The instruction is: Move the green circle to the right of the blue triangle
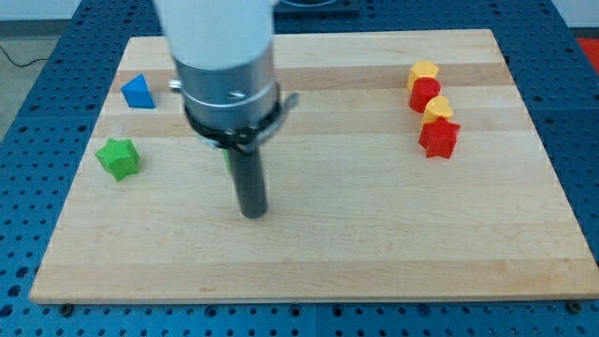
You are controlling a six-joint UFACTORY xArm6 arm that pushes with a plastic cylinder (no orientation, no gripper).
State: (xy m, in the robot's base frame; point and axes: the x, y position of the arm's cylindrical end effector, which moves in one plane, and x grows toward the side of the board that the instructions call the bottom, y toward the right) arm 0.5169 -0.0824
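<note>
The blue triangle (138,92) sits near the board's upper left. The green circle (227,158) is almost wholly hidden behind my rod; only a thin green sliver shows at the rod's left edge. My tip (252,213) rests on the board just below the green circle in the view, slightly to its right. I cannot tell whether the rod touches the circle. The arm's body covers the spot where the blue cube stood, so the cube does not show.
A green star (118,158) lies at the left, below the blue triangle. At the right stand a yellow block (424,70), a red block (425,94), another yellow block (438,109) and a red star (438,138). The wooden board (374,243) lies on a blue perforated table.
</note>
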